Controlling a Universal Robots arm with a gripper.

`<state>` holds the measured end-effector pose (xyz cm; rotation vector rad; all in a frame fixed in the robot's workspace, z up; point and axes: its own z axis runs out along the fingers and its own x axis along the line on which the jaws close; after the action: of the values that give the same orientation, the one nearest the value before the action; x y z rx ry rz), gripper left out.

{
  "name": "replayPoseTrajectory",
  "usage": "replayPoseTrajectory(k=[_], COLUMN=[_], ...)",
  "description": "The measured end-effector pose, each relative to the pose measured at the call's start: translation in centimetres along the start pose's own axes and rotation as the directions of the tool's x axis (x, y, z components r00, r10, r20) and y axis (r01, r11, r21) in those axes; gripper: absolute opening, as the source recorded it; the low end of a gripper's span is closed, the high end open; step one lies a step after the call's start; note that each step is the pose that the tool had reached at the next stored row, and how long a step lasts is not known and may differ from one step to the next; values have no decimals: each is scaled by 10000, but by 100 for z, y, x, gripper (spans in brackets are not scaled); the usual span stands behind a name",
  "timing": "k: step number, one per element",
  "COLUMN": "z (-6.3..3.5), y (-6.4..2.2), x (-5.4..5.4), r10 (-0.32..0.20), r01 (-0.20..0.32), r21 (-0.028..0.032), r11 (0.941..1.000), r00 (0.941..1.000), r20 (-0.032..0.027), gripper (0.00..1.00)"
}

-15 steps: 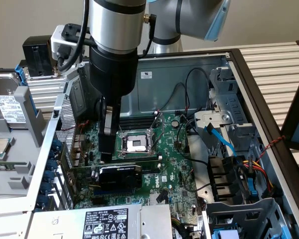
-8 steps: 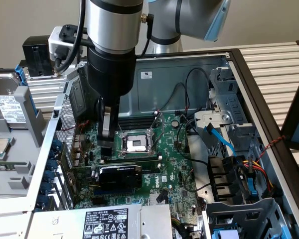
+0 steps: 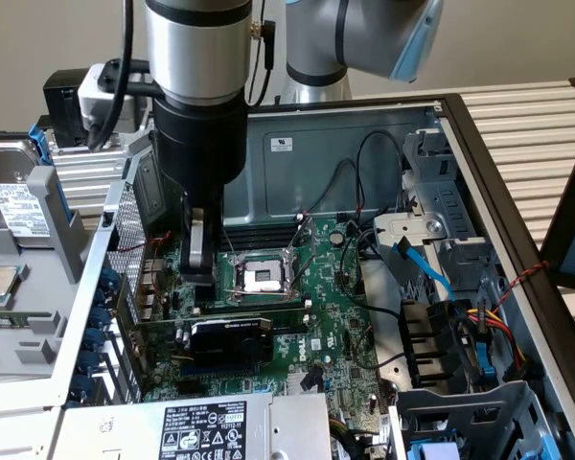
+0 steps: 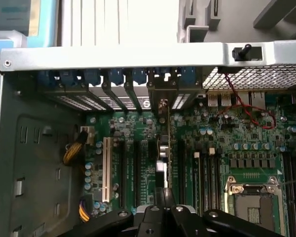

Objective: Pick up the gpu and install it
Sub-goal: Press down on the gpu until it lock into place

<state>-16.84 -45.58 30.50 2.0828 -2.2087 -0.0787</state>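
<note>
The gpu (image 3: 232, 337), a green card with a black cooler shroud, stands upright in a slot of the motherboard (image 3: 335, 326) inside the open computer case, its silver bracket toward the rear slot openings. In the wrist view the gpu (image 4: 163, 148) shows edge-on, running from the bracket down to my fingertips. My gripper (image 3: 199, 278) hangs just above the card's top edge, near the CPU socket (image 3: 264, 278). The gripper (image 4: 160, 192) is shut, fingers pressed together in line with the card's edge. I cannot tell whether they touch it.
The case's metal rear wall with blue slot clips (image 4: 118, 76) lies beyond the card. A power supply (image 3: 201, 426) sits at the front, drive cages and loose cables (image 3: 460, 326) on the exterior view's right. A hard drive (image 3: 14, 196) rests outside on the exterior view's left.
</note>
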Motion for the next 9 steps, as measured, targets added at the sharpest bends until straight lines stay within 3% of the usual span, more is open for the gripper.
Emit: replayPoseTrajectory(k=[6, 9], z=[62, 82], y=[202, 224], x=[-9, -21], r10=[11, 14], r01=[-12, -17], r21=[337, 477], r11=[9994, 9989], r00=[10000, 10000], r20=[28, 50], gripper=[11, 11])
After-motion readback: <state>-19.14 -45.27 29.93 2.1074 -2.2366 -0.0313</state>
